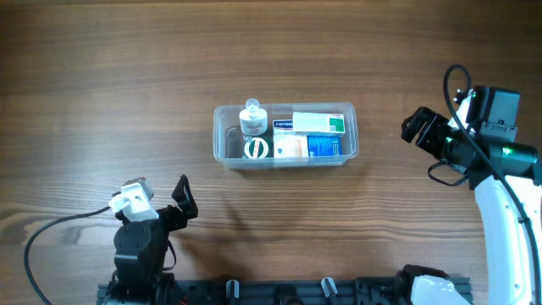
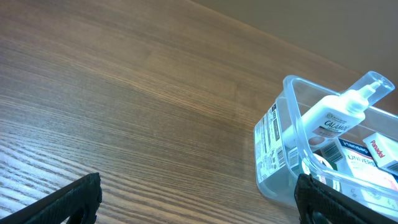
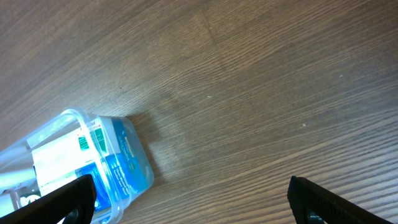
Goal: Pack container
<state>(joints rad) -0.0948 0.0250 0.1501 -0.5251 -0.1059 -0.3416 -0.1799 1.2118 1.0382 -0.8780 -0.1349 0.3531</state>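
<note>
container: sits mid-table on the wooden table, long sides running left to right in the overhead view, between the two arms and well apart from both
left gripper: spread wide, holding nothing
left fingertips: sit at the lower corners of the wrist view, with only bare wood grain between them
left gripper position: near the robot-side table edge, off the container's left end, touching nothing; faces a rounded corner of the tub
right gripper: also wide open, gripping nothing
right fingertips: far apart at the bottom of the wrist view, with bare wood between them
right gripper position: off the container's right end, clear of it; well above the table
pump bottle: white, leans inside the left end of the container, nozzle rising above the rim
white ring: lies in the left end, just beside the bottle, on the robot's side of it
green-and-white box: lies flat along the far wall, right of the bottle
blue box: lies along the near wall, right half, touching the green-and-white box
</note>
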